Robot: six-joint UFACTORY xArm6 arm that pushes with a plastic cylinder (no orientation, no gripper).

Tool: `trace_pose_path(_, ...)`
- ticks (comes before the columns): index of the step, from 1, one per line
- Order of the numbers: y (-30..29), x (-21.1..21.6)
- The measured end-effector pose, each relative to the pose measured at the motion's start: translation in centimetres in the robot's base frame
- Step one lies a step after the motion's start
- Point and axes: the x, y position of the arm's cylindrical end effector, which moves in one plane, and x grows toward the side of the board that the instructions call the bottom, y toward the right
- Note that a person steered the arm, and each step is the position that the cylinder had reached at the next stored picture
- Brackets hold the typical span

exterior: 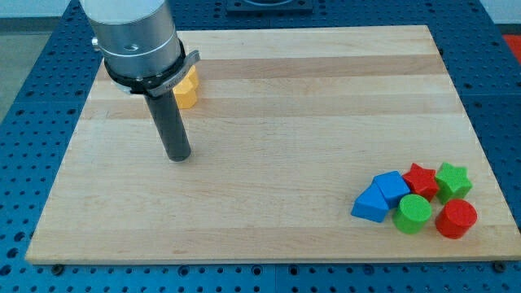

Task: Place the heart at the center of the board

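A yellow block [188, 89] lies near the view's top left of the wooden board [309, 98]. The arm's metal body hides much of it, so its shape is unclear; no other block looks like a heart. My tip [178, 156] rests on the board just below the yellow block and slightly left of it, a short gap apart.
A cluster of blocks sits at the board's bottom right: a blue wedge [370, 204], a blue cube [392, 186], a red star [421, 179], a green star [453, 179], a green cylinder [413, 213] and a red cylinder [456, 218]. Blue pegboard surrounds the board.
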Motion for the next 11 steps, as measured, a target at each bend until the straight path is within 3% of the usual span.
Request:
trace_pose_path(2,-9.3,-8.2)
trace_pose_path(3,-5.5,-16.2)
trace_pose_path(4,2.5,-15.7)
trace_pose_path(5,6.1,-12.4)
trace_pose_path(7,18.4,-11.3)
trace_pose_path(8,20.3,-7.8)
trace_pose_path(9,16.5,-8.8)
trace_pose_path(10,17.2,-15.9)
trace_pose_path(11,14.2,-18.0)
